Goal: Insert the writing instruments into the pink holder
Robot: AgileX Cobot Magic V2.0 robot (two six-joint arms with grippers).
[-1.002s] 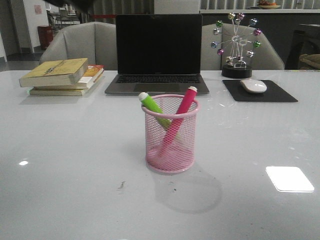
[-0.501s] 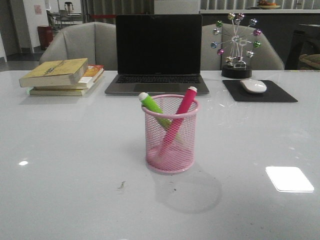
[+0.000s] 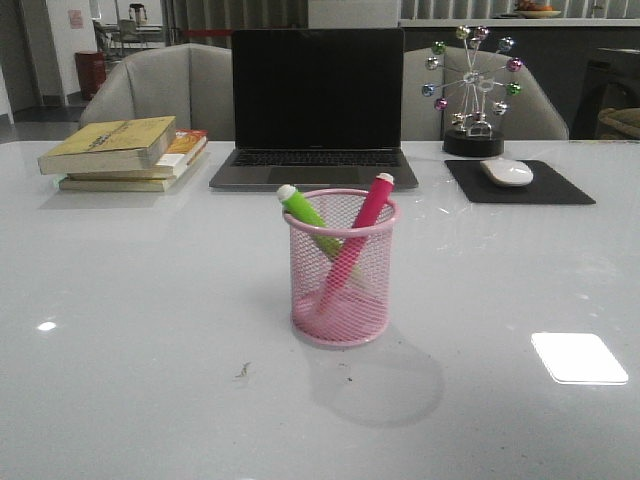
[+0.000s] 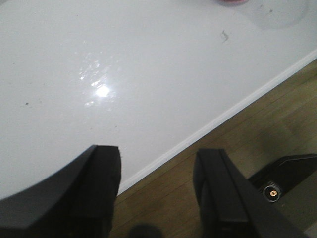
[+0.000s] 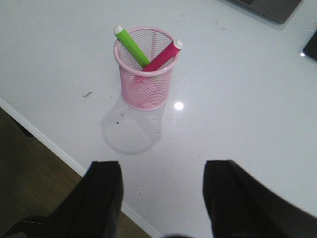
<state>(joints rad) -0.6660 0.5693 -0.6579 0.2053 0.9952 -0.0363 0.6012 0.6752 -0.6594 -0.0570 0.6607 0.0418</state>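
Observation:
The pink holder (image 3: 340, 268) stands upright at the middle of the white table. Inside it lean both writing instruments, crossed: the lime green marker (image 3: 305, 215) tilts left and the magenta marker (image 3: 362, 228) tilts right, whitish ends above the rim. The right wrist view shows the same holder (image 5: 144, 69) with the green marker (image 5: 131, 46) and magenta marker (image 5: 162, 56) in it, well ahead of my open, empty right gripper (image 5: 161, 171). My left gripper (image 4: 157, 157) is open and empty over the table's near edge. Neither gripper shows in the front view.
At the back stand a stack of books (image 3: 125, 152), an open laptop (image 3: 316, 108), a black mouse pad (image 3: 518, 182) with a white mouse (image 3: 507, 172), and a ferris-wheel ornament (image 3: 472, 90). The table's front edge (image 4: 223, 114) borders wooden floor.

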